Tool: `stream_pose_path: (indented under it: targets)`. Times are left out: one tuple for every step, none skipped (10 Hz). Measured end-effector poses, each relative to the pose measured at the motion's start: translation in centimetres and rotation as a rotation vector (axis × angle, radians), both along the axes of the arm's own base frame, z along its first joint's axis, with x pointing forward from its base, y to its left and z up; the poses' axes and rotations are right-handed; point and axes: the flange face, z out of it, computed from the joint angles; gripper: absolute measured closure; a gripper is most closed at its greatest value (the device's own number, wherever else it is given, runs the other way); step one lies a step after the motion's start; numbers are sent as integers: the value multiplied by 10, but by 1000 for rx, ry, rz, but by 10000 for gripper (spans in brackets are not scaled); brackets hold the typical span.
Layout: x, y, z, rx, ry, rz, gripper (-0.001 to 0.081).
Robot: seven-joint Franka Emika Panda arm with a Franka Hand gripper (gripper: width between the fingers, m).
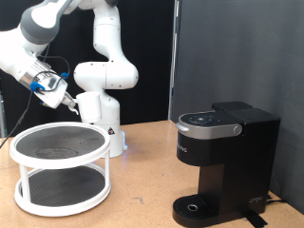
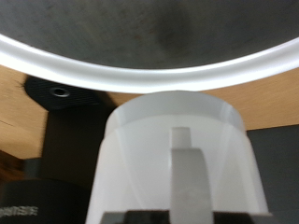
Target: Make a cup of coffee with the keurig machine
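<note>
In the wrist view the white cup (image 2: 140, 159) fills the middle, right at the hand. The grey strip against the cup's wall is its handle, held between the two fingers. My gripper (image 1: 63, 99) hangs in the air at the exterior view's upper left, above the white round table. The cup is hard to make out there against the white arm. The black keurig machine (image 1: 223, 157) stands at the exterior view's right with its lid down and its drip tray (image 1: 197, 206) bare. It also shows in the wrist view (image 2: 65, 140), beyond the cup.
A white two-tier round table (image 1: 61, 144) stands at the exterior view's left, below the gripper. Its rim (image 2: 140, 70) arcs across the wrist view. The arm's white base (image 1: 100, 114) stands behind it on the wooden tabletop (image 1: 142, 190). A black curtain lies behind.
</note>
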Motion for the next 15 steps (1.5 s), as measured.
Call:
stream_pose_path:
  targets:
    - [12,12,-4,1,13,-61,804]
    - [25,25,-8,3,17,-111,804]
    - [36,36,-10,1,14,-144,804]
    - [48,48,-11,-3,6,-165,804]
    - [59,60,-12,-11,-4,-172,804]
    - [70,73,-11,-17,-16,-173,804]
    - [81,86,-10,-24,-24,-168,804]
    - [90,100,-10,-28,-26,-162,804]
    - [99,113,-9,-35,-29,-160,805]
    - [106,127,-9,-40,-28,-146,805]
    - [111,135,-13,-48,-18,-141,805]
    - [111,134,-13,-48,-20,-141,805]
    - [111,134,-14,-48,-17,-142,805]
    - [112,135,-18,-59,5,-148,805]
    - [116,139,-25,-85,31,-163,805]
